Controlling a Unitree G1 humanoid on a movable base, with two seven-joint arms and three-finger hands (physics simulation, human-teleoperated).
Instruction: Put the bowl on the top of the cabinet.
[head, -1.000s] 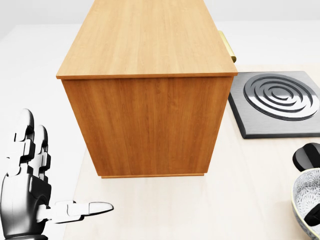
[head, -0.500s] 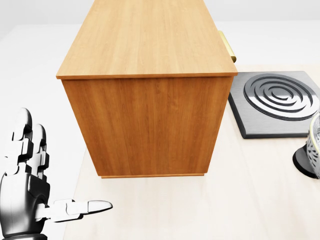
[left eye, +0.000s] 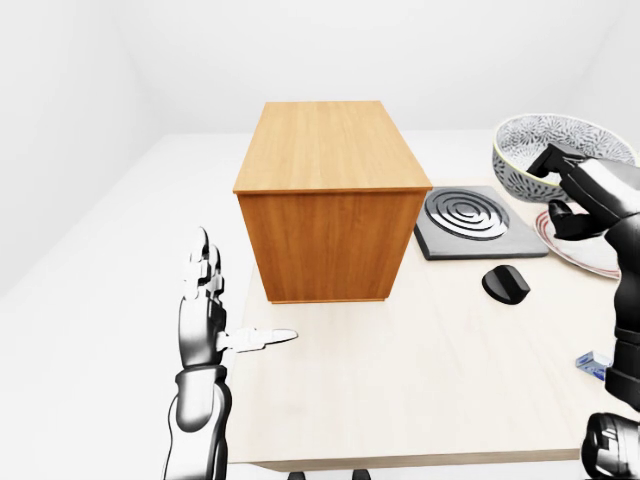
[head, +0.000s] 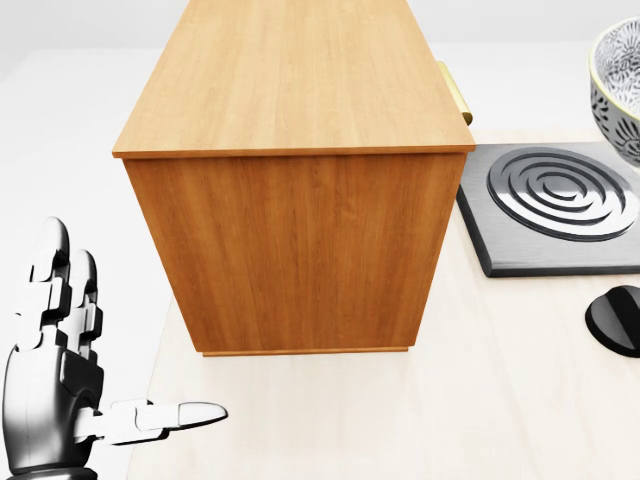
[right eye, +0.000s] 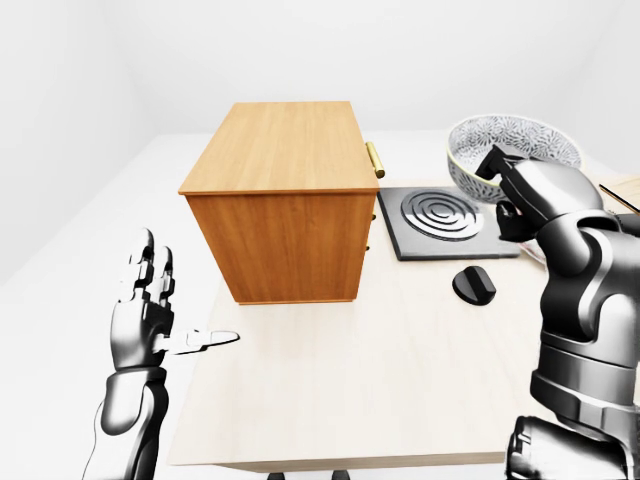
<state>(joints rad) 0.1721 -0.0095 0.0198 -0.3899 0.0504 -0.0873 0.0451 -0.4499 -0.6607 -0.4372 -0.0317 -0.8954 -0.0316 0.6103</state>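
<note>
Right hand is clamped on the rim of the bowl, fingers hooked over the near edge, bowl held up in the air and tipped a little toward the robot. In the right-eye view the bowl sits to the right of the cabinet, above the square burner plate, well clear of the bench.

Key relation: the cabinet top lies to the left of the hand in all views, and the bowl looks about level with that top or slightly above it. Exact clearance over the edge can't be read from these views. So the coming move is first a further lift, then a sideways carry to the left over the cabinet's right edge, then a set-down. The brass handle on the cabinet's right face sticks out on that path; I'd stay above it.

Cabinet top is long in the direction running away from the robot, narrow left to right, so the landing spot is tight sideways.

Left hand is spread, holding nothing, hovering at the bench's left edge, below the cabinet top and far from the bowl. Right arm is the one to finish this.

Black knob lies on the bench below the hand, out of the way.
</note>
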